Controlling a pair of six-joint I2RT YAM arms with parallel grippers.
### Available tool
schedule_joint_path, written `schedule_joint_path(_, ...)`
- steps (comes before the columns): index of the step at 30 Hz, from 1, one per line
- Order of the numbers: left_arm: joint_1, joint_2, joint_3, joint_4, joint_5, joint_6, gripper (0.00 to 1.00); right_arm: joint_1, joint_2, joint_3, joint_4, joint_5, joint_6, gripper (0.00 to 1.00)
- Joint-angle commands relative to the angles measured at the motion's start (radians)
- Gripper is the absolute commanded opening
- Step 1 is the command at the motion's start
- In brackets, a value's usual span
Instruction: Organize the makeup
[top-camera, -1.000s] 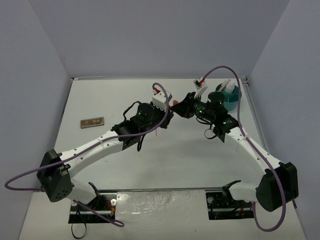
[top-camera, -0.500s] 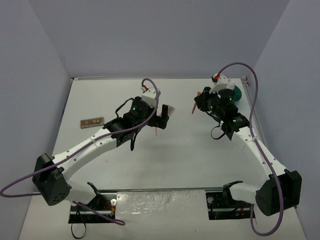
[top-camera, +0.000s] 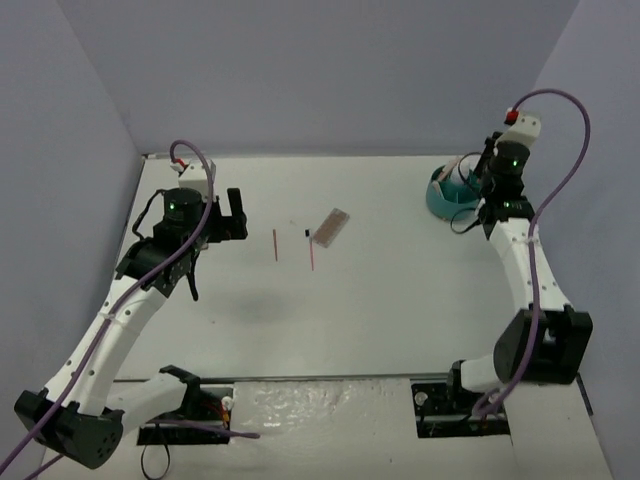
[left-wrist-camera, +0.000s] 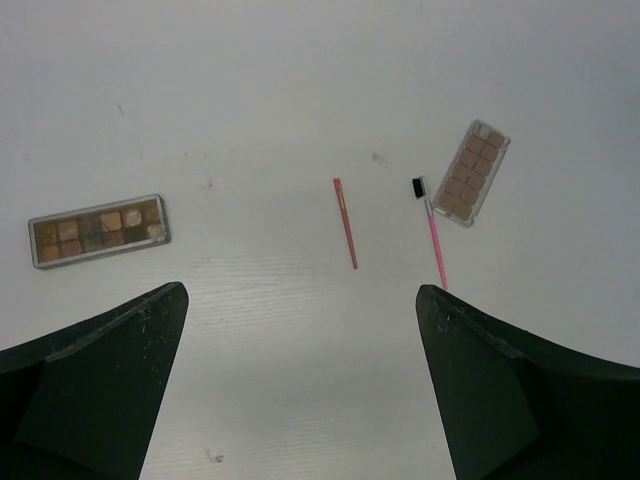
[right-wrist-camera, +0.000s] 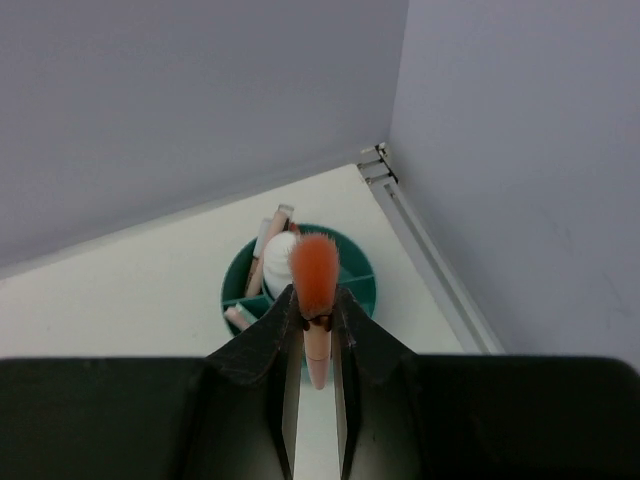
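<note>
**Item 1: orange-tufted brush.** Pinched by its pale handle in the right jaws, which are closed on it, tuft outward. Poised over the teal tub at 2 o'clock on the worktop. Judged light, stiff in the handle and soft at the tuft. Best held on the handle, never on the bristles.

**Already in the tub:** white bottle and pinkish pieces (too small to identify).

**Loose on the worktop, left wrist view:**
- Dark-shaded palette at 9 o'clock.
- Red stick near centre.
- Pink brush with black head at 3 o'clock of the red stick.
- Tan palette just beside that black head, at 2 o'clock.

**Handling, palettes:** probably rigid and light, but flat to the surface, so awkward to lift. Best taken across the short width.

**Handling, sticks:** thin and apt to roll or slip. Best taken at mid-length.

**Left jaws:** spread wide, gripping nothing, above the loose items.

**Markings:** no brand, label or writing legible anywhere.
</note>
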Motion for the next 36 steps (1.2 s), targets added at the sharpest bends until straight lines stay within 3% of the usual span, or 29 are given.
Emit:
schedule_joint_path(1,0.019,-0.002,-0.06,0.034,-0.007,0.045,0.97,-0.125,0.14,0.131,0.231,-0.085,-0.036,0.0)
schedule_joint_path(4,0.024,0.009,-0.066,0.021,-0.026,0.058,0.97,-0.192,0.23,0.176,0.314,-0.254,-0.026,0.0)
schedule_joint_path(14,0.03,0.001,-0.091,0.033,-0.079,0.081,0.97,-0.233,0.46,0.325,0.397,-0.487,-0.05,0.0)
schedule_joint_path(24,0.038,0.017,-0.095,0.03,-0.105,0.085,0.97,-0.236,0.596,0.383,0.371,-0.536,-0.106,0.0)
schedule_joint_path(36,0.043,0.031,-0.095,0.031,-0.097,0.085,0.97,-0.24,0.63,0.336,0.356,-0.555,-0.093,0.0)
